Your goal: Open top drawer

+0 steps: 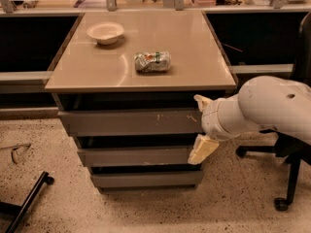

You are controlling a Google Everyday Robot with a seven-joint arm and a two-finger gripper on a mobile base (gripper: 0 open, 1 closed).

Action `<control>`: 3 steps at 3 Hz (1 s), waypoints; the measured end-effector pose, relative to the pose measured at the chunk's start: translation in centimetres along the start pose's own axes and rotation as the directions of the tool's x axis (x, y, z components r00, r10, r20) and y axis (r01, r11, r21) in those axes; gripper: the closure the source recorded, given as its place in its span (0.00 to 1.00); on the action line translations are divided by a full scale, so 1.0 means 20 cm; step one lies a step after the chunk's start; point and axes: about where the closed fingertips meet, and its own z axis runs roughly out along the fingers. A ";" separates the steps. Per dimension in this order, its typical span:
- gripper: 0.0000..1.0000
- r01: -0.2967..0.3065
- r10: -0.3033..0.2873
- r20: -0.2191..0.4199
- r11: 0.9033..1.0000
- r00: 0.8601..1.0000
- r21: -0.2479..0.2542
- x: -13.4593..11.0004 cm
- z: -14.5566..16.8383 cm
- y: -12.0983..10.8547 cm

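The top drawer (121,123) is the wide grey handleless front just under the tan cabinet top (194,57), with pale scuffs right of centre. It looks pushed in, with a dark gap above it. My gripper (201,125) is at the drawer's right end, on a white arm coming in from the right. Its cream fingers are spread apart, one fingertip (200,101) at the drawer's upper edge and the other (202,150) down by the middle drawer (131,156). I cannot tell whether they touch the drawer front.
A white bowl (105,32) and a crushed silver can (152,61) lie on the cabinet top. The bottom drawer (146,179) sits below. An office chair base (286,178) stands at the right. A black bar (26,200) lies on the speckled floor at the left.
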 end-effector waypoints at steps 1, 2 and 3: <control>0.00 -0.048 0.050 0.037 0.997 0.998 -0.055 0.10 0.28 0.05; 0.00 -0.048 0.050 0.037 0.997 0.998 -0.055 0.10 0.28 0.05; 0.00 -0.055 0.056 0.030 0.998 0.998 -0.044 0.11 0.32 -0.03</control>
